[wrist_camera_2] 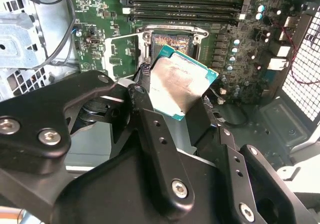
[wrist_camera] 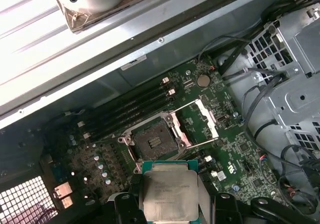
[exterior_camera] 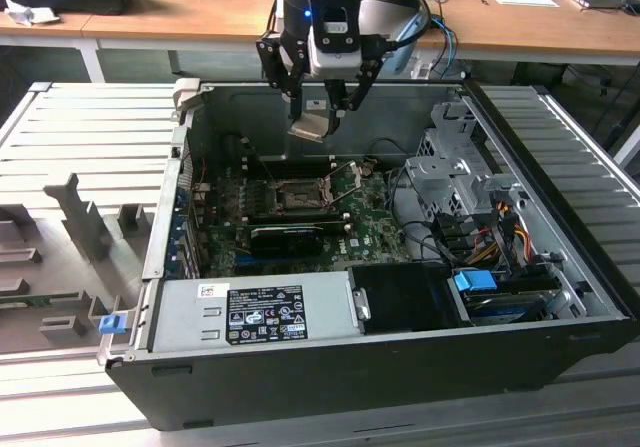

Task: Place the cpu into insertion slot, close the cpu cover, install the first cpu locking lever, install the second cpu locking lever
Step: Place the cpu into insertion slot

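My gripper (exterior_camera: pixel 316 117) hangs over the open computer case, shut on the cpu (exterior_camera: pixel 310 125), a pale silvery square plate. Both wrist views show the cpu (wrist_camera_2: pixel 180 81) (wrist_camera: pixel 170 191) pinched by its edges between the black fingers (wrist_camera_2: pixel 150 129), tilted and well above the board. Below it lies the insertion slot (exterior_camera: pixel 300 198) (wrist_camera_2: pixel 170 42) (wrist_camera: pixel 152 141), a dark square socket on the green board, uncovered. The cpu cover (wrist_camera: pixel 202 118) (wrist_camera_2: pixel 122 53) is swung up and open beside the socket. Thin locking levers (exterior_camera: pixel 346 182) stand raised next to it.
A long black card (exterior_camera: pixel 285 235) lies in front of the socket. Memory sticks (wrist_camera_2: pixel 182 3) run behind it. A grey power supply (exterior_camera: pixel 250 312) sits at the case front, and a metal drive cage (exterior_camera: pixel 450 172) with cables (exterior_camera: pixel 500 227) is on the exterior view's right.
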Robot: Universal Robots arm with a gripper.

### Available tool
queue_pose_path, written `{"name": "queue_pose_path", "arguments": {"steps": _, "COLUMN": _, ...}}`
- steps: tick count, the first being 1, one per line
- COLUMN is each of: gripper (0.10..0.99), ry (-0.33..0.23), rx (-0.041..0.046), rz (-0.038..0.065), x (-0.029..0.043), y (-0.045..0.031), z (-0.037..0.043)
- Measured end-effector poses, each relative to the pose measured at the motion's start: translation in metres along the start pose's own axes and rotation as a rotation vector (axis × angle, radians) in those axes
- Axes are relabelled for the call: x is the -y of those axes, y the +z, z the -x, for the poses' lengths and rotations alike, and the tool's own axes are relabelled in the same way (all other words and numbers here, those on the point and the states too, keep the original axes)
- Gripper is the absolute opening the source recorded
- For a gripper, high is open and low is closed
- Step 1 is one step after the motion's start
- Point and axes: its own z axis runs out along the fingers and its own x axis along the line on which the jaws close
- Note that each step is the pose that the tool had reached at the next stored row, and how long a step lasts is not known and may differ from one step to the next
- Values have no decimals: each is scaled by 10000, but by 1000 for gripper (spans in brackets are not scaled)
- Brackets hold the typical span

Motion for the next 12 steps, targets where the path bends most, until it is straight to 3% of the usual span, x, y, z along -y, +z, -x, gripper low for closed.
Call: {"name": "queue_pose_path", "arguments": {"steps": 12, "gripper": 525, "ry": 181, "rx": 16, "rz": 3, "x": 4, "y": 44, "z": 1}}
